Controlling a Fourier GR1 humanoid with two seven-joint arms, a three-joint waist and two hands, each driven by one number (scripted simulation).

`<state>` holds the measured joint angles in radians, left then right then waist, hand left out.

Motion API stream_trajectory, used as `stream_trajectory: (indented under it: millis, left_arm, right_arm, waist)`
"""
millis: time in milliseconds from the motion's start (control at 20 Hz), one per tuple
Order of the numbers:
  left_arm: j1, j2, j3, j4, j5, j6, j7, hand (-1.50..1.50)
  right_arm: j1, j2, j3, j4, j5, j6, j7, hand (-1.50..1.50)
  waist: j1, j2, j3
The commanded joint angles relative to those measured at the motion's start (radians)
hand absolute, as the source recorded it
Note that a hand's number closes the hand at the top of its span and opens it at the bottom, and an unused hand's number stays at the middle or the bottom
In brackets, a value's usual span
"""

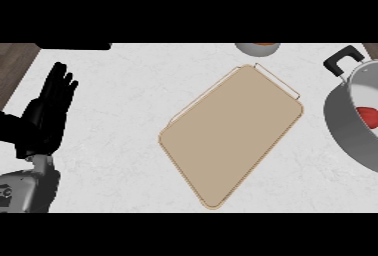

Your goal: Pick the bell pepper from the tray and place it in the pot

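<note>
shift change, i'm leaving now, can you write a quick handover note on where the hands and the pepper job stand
Left hand: open, fingers up, resting at the left edge of the view, holding nothing.
Right hand: not in view.
Tray: on the counter in the middle, nothing on it.
Pot: at the right edge, partly cut off, black handle toward the top.
Bell pepper: a red thing lies inside the pot, likely the pepper.
Done: pepper off the tray and in the pot, as far as shows.
Left: apparently nothing; confirm where the right hand is.

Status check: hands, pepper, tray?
Left hand open, resting at view's left; right hand out of view. Red bell pepper in pot. Tray bare, nothing blocking.
</note>
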<state>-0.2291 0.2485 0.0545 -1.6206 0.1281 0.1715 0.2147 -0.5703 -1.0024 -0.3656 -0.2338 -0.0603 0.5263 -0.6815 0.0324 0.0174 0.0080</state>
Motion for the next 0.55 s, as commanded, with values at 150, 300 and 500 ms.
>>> stream_trajectory:
  millis: [150, 300, 500]
  left_arm:
    - [-0.024, -0.001, 0.0, -0.002, -0.006, 0.007, 0.014, 0.0]
    - [0.015, -0.002, 0.006, -0.014, 0.006, -0.007, -0.004, 0.0]
    - [0.02, -0.001, 0.005, -0.013, 0.002, -0.009, -0.006, 0.0]
  right_arm:
    - [0.067, -0.05, -0.001, 0.001, 0.002, 0.164, -0.127, -1.5]
    - [0.076, -0.042, -0.009, -0.002, -0.006, 0.146, -0.131, -1.5]
    - [0.094, -0.085, -0.011, -0.011, -0.013, 0.192, -0.115, -1.5]
  waist:
    - [-0.005, 0.003, 0.005]
    - [0.005, 0.0, 0.003]
    - [0.004, 0.001, 0.004]
